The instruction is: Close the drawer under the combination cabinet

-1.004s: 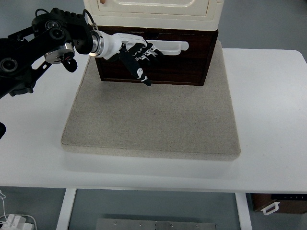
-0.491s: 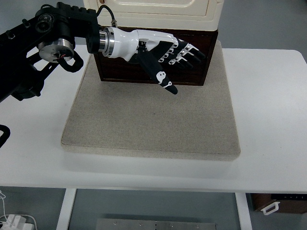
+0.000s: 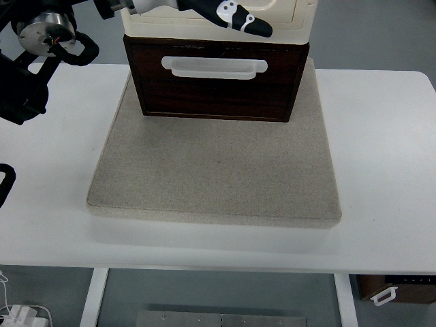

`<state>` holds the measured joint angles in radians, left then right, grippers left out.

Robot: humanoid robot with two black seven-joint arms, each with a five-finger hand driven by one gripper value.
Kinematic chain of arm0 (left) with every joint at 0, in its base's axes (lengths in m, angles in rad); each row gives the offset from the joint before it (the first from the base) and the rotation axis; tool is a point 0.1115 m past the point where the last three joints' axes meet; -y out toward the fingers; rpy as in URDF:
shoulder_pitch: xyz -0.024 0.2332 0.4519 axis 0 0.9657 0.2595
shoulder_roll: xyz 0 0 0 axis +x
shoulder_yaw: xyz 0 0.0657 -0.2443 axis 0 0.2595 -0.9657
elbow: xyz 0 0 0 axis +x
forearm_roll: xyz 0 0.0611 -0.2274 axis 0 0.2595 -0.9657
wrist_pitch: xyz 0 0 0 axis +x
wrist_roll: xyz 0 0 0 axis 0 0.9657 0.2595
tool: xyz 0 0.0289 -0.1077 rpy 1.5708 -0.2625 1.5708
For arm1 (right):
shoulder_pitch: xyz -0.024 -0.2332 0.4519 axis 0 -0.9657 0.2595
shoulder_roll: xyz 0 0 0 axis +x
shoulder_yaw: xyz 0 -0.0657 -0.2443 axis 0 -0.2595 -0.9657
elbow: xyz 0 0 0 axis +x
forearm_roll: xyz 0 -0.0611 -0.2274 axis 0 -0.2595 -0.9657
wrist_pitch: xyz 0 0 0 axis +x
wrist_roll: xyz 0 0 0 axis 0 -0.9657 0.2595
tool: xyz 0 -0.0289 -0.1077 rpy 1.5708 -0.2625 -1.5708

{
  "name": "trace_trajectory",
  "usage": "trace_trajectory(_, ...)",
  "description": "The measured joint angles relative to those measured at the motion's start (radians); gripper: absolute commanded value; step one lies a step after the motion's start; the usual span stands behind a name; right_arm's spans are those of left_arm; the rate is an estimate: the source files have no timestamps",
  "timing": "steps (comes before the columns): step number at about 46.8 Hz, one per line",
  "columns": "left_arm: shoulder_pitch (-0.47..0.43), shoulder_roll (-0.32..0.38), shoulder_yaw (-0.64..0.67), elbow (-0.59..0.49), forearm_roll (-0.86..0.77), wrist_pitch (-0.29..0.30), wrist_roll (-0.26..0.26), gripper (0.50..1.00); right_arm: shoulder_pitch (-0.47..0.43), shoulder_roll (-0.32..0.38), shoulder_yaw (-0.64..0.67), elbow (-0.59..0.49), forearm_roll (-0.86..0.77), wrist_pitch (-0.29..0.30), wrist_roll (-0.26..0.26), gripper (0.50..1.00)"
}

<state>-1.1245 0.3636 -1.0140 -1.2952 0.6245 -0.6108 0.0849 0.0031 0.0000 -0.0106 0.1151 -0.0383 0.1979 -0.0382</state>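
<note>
Nearest me the white worktop (image 3: pixel 381 170) is bare along its front edge, and on it lies a grey mat (image 3: pixel 218 170) that takes up the middle. At the mat's far end stands the cabinet (image 3: pixel 218 17), cream on top, with the dark brown drawer (image 3: pixel 218 85) under it; the drawer front with its pale handle (image 3: pixel 214 66) looks set in close to the cabinet body, so I'd judge it pushed home or very nearly so. Above it, at the top edge, the left robot hand (image 3: pixel 235 15) hangs in front of the cream part, touching nothing I can see; only a thumb shows, so I cannot tell how its fingers stand. The right arm is nowhere in sight. The pushing step seems done; what's left would be drawing the arm clear without knocking the cabinet.
</note>
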Motion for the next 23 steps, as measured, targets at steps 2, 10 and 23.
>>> trace_trajectory(2,0.0,0.0,-0.038,0.001,-0.014,0.0,-0.015,1.0,0.0,0.0,0.0,0.0,0.0,0.0,0.0,0.952)
trace_trajectory(10,-0.003,-0.001,-0.187,0.022,-0.118,0.0,-0.023,1.0,0.0,0.0,0.001,-0.001,0.0,0.0,0.0,0.952)
trace_trajectory(23,-0.015,0.008,-0.401,0.099,-0.249,0.067,-0.022,1.0,0.0,0.0,0.0,0.0,0.0,0.0,0.0,0.952)
